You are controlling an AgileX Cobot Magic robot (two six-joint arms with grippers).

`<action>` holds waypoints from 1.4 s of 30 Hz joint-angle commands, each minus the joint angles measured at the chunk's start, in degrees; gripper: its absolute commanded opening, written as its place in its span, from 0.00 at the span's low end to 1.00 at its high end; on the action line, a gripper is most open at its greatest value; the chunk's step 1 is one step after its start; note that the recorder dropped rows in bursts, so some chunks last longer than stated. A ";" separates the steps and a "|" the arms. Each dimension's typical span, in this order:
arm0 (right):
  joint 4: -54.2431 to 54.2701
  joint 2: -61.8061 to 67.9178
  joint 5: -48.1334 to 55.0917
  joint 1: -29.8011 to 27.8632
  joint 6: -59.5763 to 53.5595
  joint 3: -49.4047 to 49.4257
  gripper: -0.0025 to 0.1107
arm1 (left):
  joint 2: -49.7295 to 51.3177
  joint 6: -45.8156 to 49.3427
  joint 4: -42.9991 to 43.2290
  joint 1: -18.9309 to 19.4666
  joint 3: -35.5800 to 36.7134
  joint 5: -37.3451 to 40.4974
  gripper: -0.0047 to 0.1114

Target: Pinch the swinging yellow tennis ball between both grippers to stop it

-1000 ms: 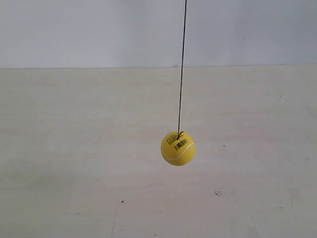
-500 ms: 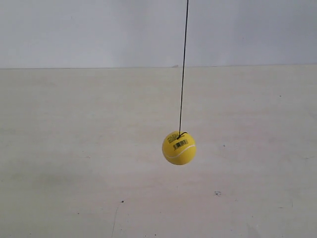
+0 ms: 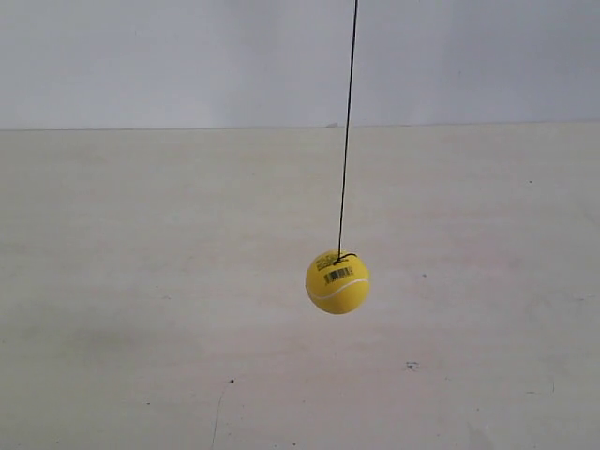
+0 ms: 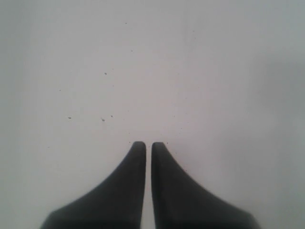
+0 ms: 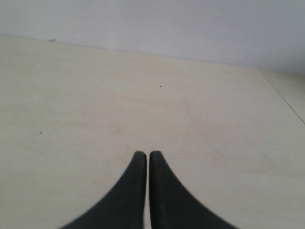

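The yellow tennis ball (image 3: 337, 282) hangs on a thin black string (image 3: 346, 131) above the pale table, its barcode print facing the exterior camera. No arm or gripper shows in the exterior view. My left gripper (image 4: 148, 144) is shut with nothing between its black fingers, facing a plain pale speckled surface. In its own view my right gripper (image 5: 148, 153) is likewise shut and empty, over the cream tabletop. The ball appears in neither wrist view.
A cream table (image 3: 141, 281) with small dark specks spreads under the ball, and a pale wall (image 3: 169, 56) rises behind it. In the right wrist view the table's far edge meets the wall (image 5: 190, 28).
The ball has drifted very slightly, a little right then back left, and its barcode has turned more level. No gripper has entered the exterior view.
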 commanded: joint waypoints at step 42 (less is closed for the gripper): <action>-0.24 -0.24 0.22 0.00 0.29 -0.02 0.02 | -0.21 -0.61 -0.13 0.14 3.37 -0.09 0.08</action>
